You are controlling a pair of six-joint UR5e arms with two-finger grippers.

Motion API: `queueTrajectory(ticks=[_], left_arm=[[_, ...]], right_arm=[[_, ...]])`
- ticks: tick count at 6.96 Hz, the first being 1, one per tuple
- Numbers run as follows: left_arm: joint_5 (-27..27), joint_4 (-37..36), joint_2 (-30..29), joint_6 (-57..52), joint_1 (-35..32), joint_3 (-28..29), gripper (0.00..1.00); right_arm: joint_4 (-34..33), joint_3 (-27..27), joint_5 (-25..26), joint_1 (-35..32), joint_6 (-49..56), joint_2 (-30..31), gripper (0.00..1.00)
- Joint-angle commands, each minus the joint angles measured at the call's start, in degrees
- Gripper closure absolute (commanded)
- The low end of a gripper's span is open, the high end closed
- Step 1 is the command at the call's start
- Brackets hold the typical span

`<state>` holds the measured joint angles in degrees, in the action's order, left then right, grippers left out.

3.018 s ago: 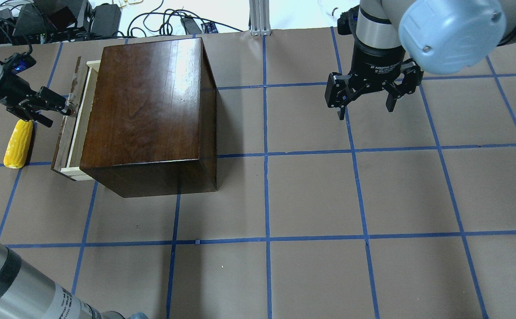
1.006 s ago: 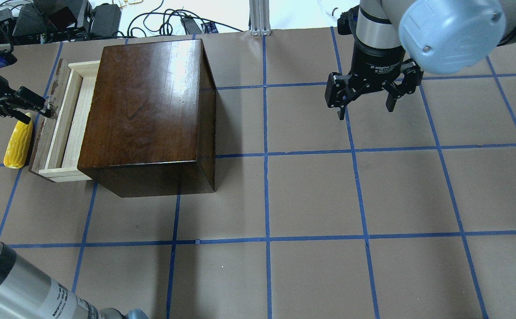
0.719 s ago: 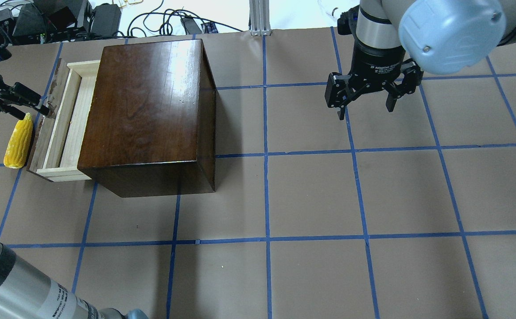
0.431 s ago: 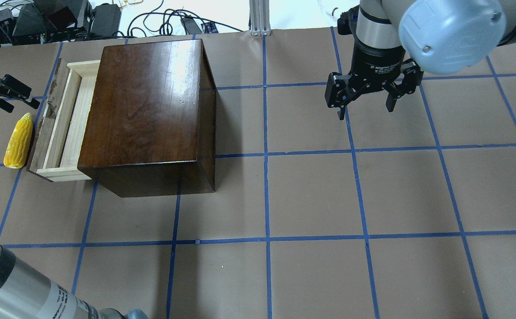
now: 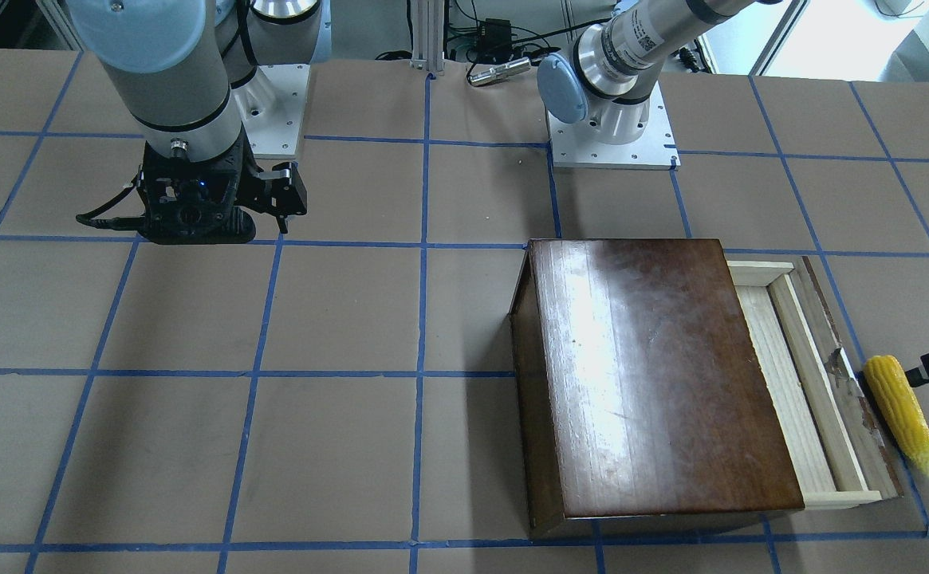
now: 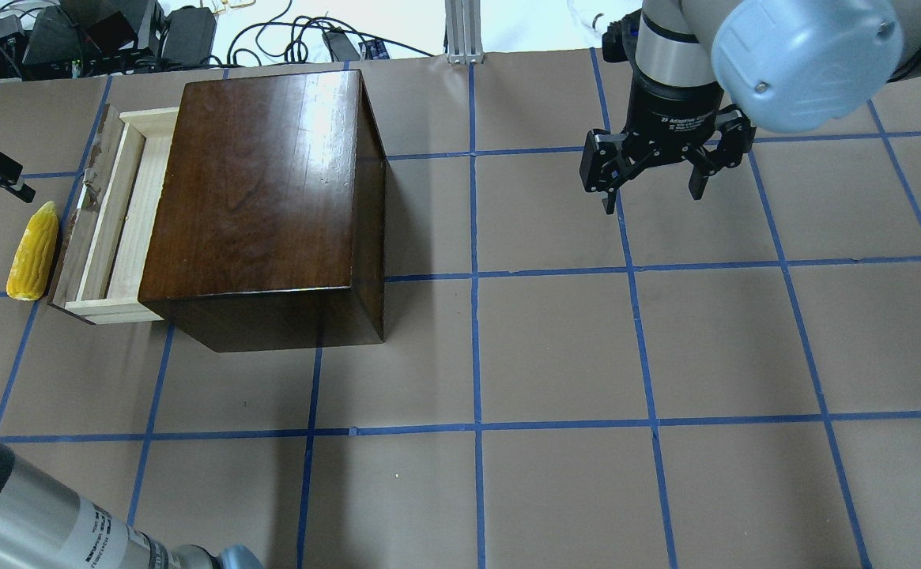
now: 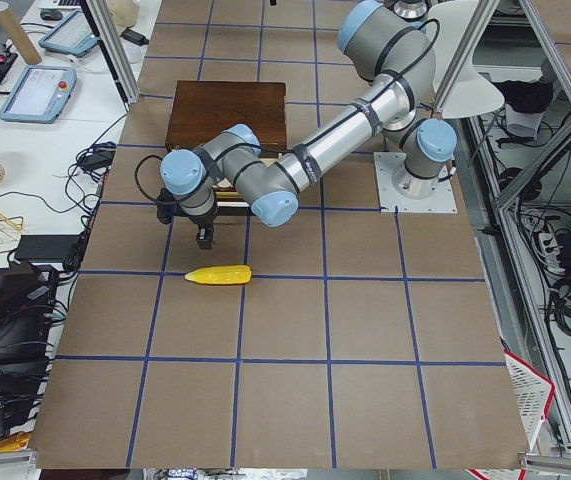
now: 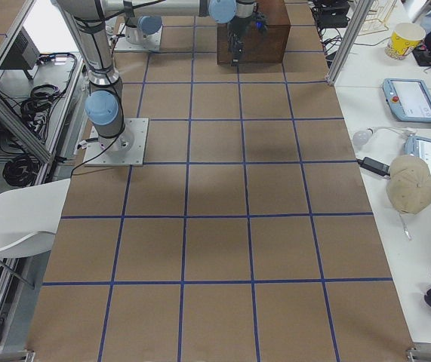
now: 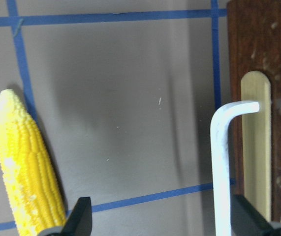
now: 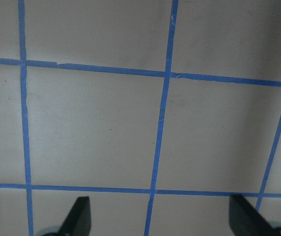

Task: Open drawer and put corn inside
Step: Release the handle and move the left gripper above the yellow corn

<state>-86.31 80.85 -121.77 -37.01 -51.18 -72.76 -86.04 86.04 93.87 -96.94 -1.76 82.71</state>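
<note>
**rigwatcher:** Brown paper table with a blue tape grid is filling my feed, and the dark cabinet is sitting far left. Where's the corn lying for you?

**remote_op:** I'm seeing the corn lying flat on the table just left of the drawer, outside it. The drawer's sticking out leftward, partly open.

**rigwatcher:** And the grippers?

**remote_op:** I'm watching the left gripper hanging near the corn's paler tip, jaws spread wide, gripping nothing. The right gripper is hovering at the far right, well apart from it all, also wide open and empty.
</note>
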Motion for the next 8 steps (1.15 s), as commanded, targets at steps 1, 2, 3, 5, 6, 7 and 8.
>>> queueTrajectory(ticks=[1, 2, 3, 5, 6, 7, 8], left_arm=[[-2.72, -2.1, -1.18, 2.81, 0.55, -0.89, 0.0], [-7.51, -3.23, -2.14, 2.73, 0.47, -1.33, 0.0], [-9.64, -8.29, -3.11, 2.99, 0.47, -2.29, 0.0], [-9.4, -10.53, -4.26, 2.99, 0.47, -5.01, 0.0], [-9.31, -11.23, -5.13, 3.17, 0.47, -5.02, 0.0], [-9.22, -11.5, -5.92, 2.91, 0.47, -5.02, 0.0], [-9.31, -11.85, -6.89, 3.08, 0.47, -5.02, 0.0]], right_arm=[[0.0, 0.0, 0.0, 0.0, 0.0, 0.0, 0.0], [0.0, 0.0, 0.0, 0.0, 0.0, 0.0, 0.0], [0.0, 0.0, 0.0, 0.0, 0.0, 0.0, 0.0], [0.0, 0.0, 0.0, 0.0, 0.0, 0.0, 0.0], [0.0, 0.0, 0.0, 0.0, -0.09, 0.0, 0.0], [0.0, 0.0, 0.0, 0.0, 0.0, 0.0, 0.0], [0.0, 0.0, 0.0, 0.0, 0.0, 0.0, 0.0]])
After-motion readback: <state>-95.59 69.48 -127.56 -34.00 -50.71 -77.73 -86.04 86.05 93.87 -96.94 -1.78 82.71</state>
